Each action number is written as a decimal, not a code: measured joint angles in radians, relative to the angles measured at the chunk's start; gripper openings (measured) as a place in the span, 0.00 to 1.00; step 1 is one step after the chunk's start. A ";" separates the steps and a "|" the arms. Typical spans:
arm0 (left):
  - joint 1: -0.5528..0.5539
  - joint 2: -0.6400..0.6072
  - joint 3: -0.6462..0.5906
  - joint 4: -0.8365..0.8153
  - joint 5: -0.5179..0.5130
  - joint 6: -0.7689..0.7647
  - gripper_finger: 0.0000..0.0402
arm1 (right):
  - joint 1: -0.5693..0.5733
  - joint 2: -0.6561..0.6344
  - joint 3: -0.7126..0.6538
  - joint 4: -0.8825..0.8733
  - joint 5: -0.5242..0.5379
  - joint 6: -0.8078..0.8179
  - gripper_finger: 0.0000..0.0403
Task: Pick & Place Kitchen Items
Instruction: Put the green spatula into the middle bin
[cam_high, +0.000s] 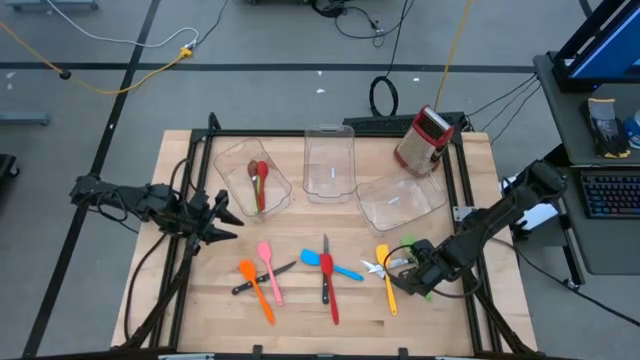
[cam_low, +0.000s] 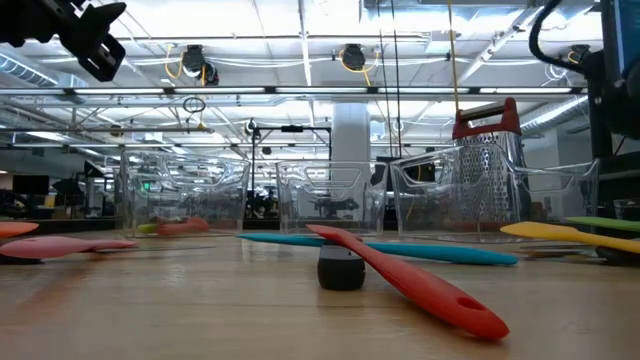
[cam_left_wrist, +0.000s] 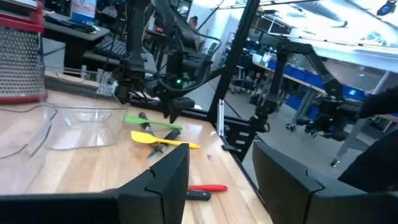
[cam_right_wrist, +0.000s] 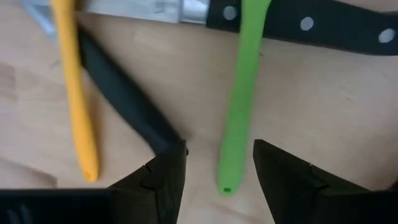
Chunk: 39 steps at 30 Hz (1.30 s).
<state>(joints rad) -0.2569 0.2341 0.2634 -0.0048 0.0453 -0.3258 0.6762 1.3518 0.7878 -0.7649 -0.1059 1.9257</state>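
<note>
Several kitchen items lie on the wooden table's near half: an orange spatula (cam_high: 256, 287), a pink one (cam_high: 267, 266), a blue one (cam_high: 327, 263), a red one (cam_high: 329, 290), a yellow one (cam_high: 386, 272) and black-handled knives (cam_high: 262, 278). My right gripper (cam_right_wrist: 219, 163) points down, open, its fingers on either side of the free end of a green utensil's handle (cam_right_wrist: 238, 99), without touching it. The green handle lies across a black knife handle (cam_right_wrist: 311, 26). My left gripper (cam_left_wrist: 221, 180) hovers level and open at the table's left (cam_high: 225, 215), with nothing between its fingers.
Three clear bins (cam_high: 330, 165) stand at the back; the left one (cam_high: 255, 182) holds a red and a brown spoon. A red-topped metal grater (cam_high: 422, 140) stands at the back right. The yellow handle (cam_right_wrist: 78, 99) and a second black handle (cam_right_wrist: 127, 99) lie close beside my right gripper.
</note>
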 joint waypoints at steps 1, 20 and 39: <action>0.000 0.000 0.000 0.000 0.002 -0.003 0.45 | 0.000 0.000 -0.012 0.007 0.000 0.004 0.45; 0.000 0.000 0.000 -0.001 0.007 -0.010 0.45 | -0.002 -0.005 -0.167 0.161 0.052 0.132 0.45; 0.000 0.001 0.000 -0.093 -0.051 -0.109 0.45 | -0.002 -0.023 -0.207 0.146 0.046 0.156 0.09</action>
<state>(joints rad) -0.2569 0.2356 0.2630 -0.0976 -0.0053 -0.4345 0.6746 1.3292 0.5812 -0.6188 -0.0602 2.0817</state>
